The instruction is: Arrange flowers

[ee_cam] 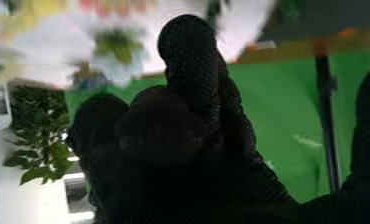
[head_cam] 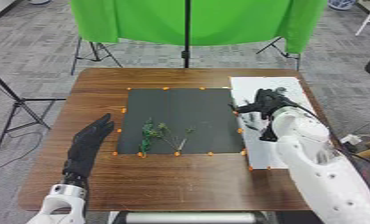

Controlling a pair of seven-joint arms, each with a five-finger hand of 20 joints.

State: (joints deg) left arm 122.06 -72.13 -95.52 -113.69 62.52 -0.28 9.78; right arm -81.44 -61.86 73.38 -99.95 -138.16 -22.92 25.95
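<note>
In the head view my right hand [head_cam: 267, 104] is over the white sheet [head_cam: 267, 161] at the table's right side, with its fingers mostly closed and nothing visible in them. In the right wrist view the same hand [ee_cam: 195, 90] shows dark, its thumb apart from the fingers. My left hand [head_cam: 91, 136] is open and straight at the table's left, beside the dark mat [head_cam: 195, 102]. A leafy green sprig [head_cam: 147, 136] lies on the mat's lower left, with thin-stemmed green sprigs [head_cam: 168, 137] next to it. Blurred colourful flower shapes [ee_cam: 117, 45] appear on white in the right wrist view.
The brown table [head_cam: 190, 182] surrounds the mat, which has small orange pieces [head_cam: 124, 110] along its edges. A green cloth [head_cam: 146, 22] hangs behind the table, with a black stand [head_cam: 187, 50] in front of it.
</note>
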